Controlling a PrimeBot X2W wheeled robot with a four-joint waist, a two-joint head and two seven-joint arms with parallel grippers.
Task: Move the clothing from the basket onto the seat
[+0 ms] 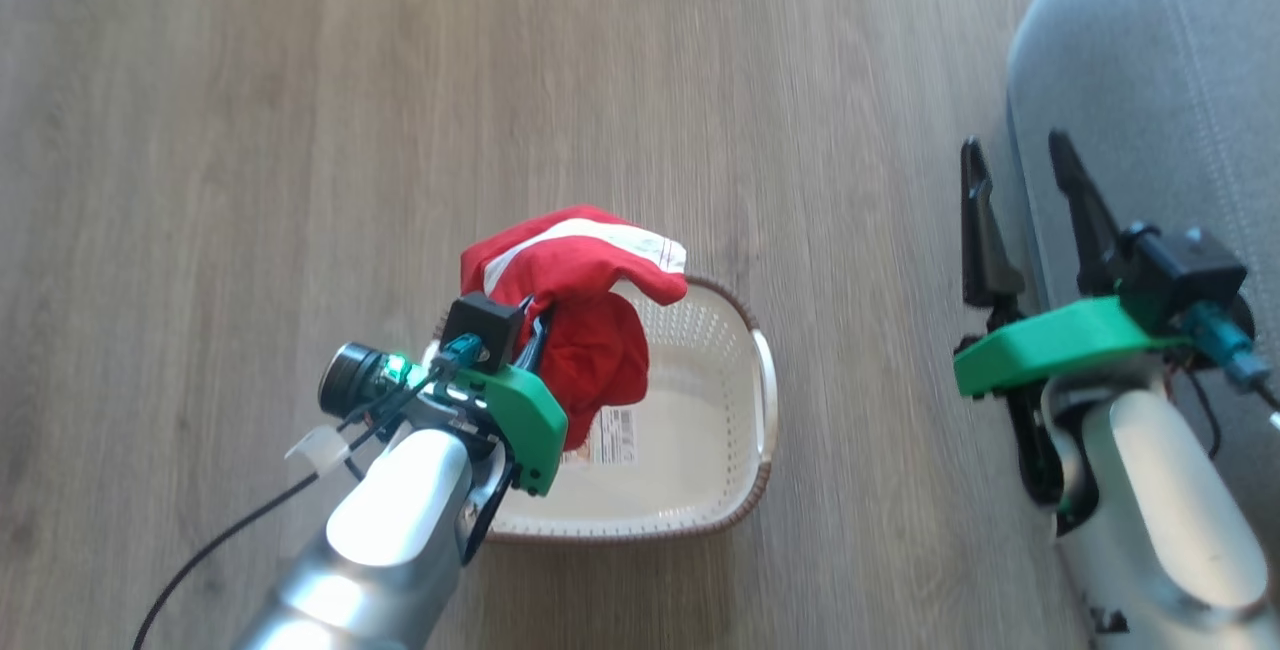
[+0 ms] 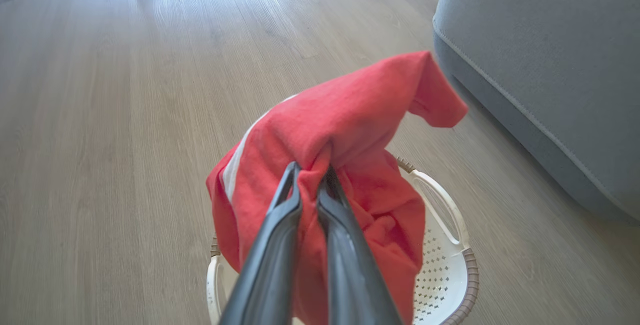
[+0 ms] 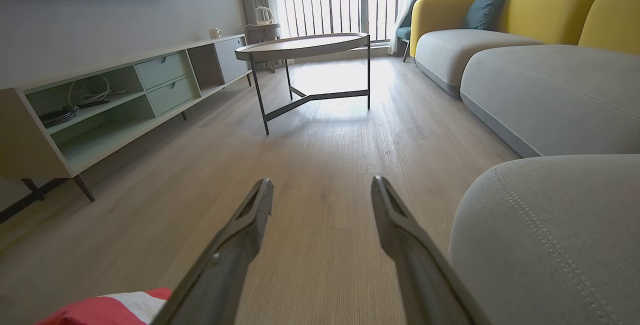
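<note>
A red garment (image 1: 580, 310) with white stripes hangs bunched above the cream basket (image 1: 700, 490), lifted clear of its floor. My left gripper (image 2: 311, 171) is shut on a fold of this clothing (image 2: 345, 130), which hangs from the fingertips. The basket's rim (image 2: 467, 285) and one white handle show below the cloth; a label sticker lies inside it. The grey seat (image 1: 1160, 100) stands to the right, its stitched corner close to my right gripper (image 1: 1010, 155), which is open and holds nothing. A bit of the clothing (image 3: 110, 307) shows at the lower left of the right wrist view.
Wood floor surrounds the basket. Farther off stand a round coffee table (image 3: 305, 45), a low TV cabinet (image 3: 115, 100) on the left and a grey and yellow sofa (image 3: 525, 60) on the right.
</note>
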